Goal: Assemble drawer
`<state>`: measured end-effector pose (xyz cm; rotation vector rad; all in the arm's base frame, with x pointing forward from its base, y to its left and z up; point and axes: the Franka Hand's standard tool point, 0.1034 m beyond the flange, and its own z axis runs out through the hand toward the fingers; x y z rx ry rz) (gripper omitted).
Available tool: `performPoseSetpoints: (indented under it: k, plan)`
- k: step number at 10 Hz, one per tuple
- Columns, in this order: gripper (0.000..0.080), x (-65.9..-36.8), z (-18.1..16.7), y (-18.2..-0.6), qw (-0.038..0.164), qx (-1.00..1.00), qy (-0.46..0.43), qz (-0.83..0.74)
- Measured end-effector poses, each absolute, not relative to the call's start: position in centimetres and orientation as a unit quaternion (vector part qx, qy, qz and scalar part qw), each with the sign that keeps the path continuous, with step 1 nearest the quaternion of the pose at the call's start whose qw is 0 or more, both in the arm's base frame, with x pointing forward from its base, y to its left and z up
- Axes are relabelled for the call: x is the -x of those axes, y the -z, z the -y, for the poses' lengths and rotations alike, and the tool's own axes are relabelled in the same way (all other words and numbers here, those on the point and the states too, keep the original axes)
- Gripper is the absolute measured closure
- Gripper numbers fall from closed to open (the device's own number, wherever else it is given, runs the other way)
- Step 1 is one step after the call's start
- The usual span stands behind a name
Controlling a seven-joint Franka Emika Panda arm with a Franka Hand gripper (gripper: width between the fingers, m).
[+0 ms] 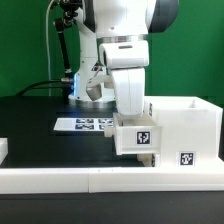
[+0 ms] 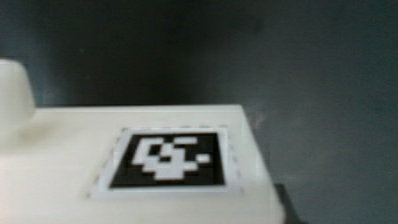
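Currently the gripper [image 1: 130, 112] appears clamped on a tagged tray [image 1: 137, 136] beside the casing [image 1: 185, 128]; jaw state uncertain. Risk: misalignment jams insertion, or the tray slips.

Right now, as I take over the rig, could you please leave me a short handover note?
Gripper: down at a small tagged tray; whether it is shut on the tray can't be made out.
Things: the casing stands against the border wall; the tray sits at the casing's side on the exterior view's left. The marker board lies behind.
Done: tray brought to the casing.
Left: seating it; a second tray is in the casing, below it.
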<state>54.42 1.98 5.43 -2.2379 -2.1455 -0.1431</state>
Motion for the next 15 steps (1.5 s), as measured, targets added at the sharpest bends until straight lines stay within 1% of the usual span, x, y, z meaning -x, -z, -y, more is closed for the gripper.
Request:
performPoseSetpoints:
  k: [1, 2, 3, 4, 5, 6, 7, 8, 10, 11, 12, 15]
  plan:
    - [0.0758, -54.4, -1.9, -5.4, 0.019, 0.722, 0.046, 0.691]
    - [0.0683, -54.4, -1.9, -5.4, 0.019, 0.722, 0.046, 0.690]
    - [0.0683, -54.4, -1.9, -5.4, 0.020, 0.722, 0.046, 0.690]
    - [0.0548, -54.4, -1.8, -5.4, 0.020, 0.722, 0.045, 0.690]
    - [0.0364, -54.7, -1.6, -5.7, 0.019, 0.723, 0.045, 0.689]
    - [0.0235, -55.0, -1.6, -6.2, 0.018, 0.723, 0.044, 0.689]
    - [0.0235, -55.4, -1.6, -6.9, 0.016, 0.723, 0.043, 0.689]
    - [0.0168, -55.7, -1.6, -7.6, 0.013, 0.724, 0.044, 0.688]
    - [0.0155, -56.3, -1.2, -9.3, 0.013, 0.723, 0.034, 0.690]
    - [0.0151, -56.8, -0.4, -10.1, 0.011, 0.720, 0.031, 0.693]
    - [0.0151, -57.6, 0.9, -10.5, 0.009, 0.715, 0.031, 0.698]
    - [0.0151, -60.4, 3.5, -10.3, 0.016, 0.714, 0.030, 0.699]
